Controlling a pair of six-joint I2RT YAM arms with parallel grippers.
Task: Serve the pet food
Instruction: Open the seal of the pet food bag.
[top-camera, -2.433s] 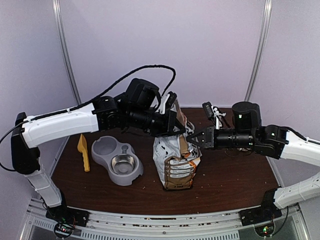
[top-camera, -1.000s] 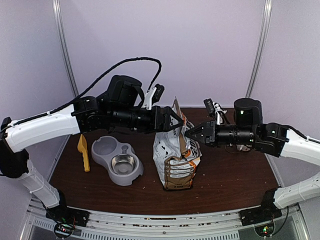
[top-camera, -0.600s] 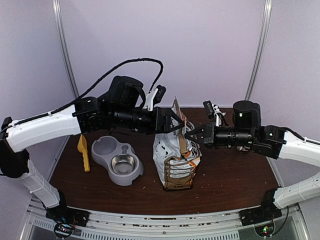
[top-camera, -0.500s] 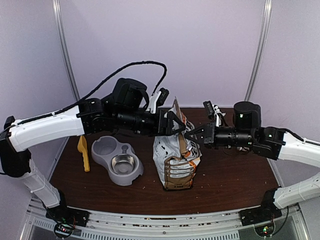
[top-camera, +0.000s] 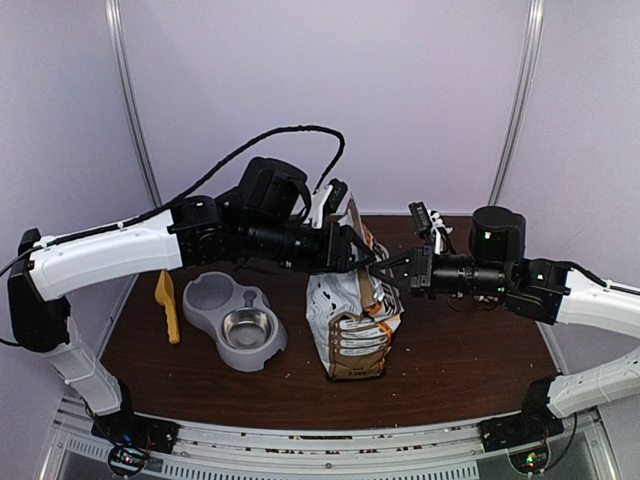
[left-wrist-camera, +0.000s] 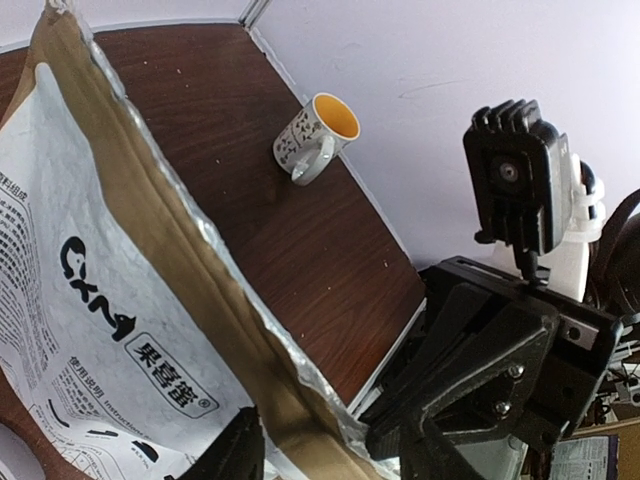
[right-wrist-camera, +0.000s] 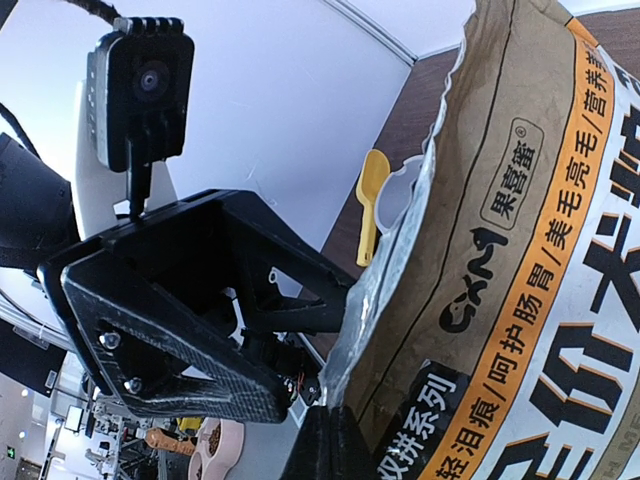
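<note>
Top external: pet food unseen within the upright printed bag (top-camera: 352, 325).

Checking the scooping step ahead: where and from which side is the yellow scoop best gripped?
On the yellow scoop, probably the narrow handle, the end nearer the arm bases, from straight above. It lies flat left of the grey double bowl, wide cup at the far end, leaving the slim handle free to pinch across.
</note>
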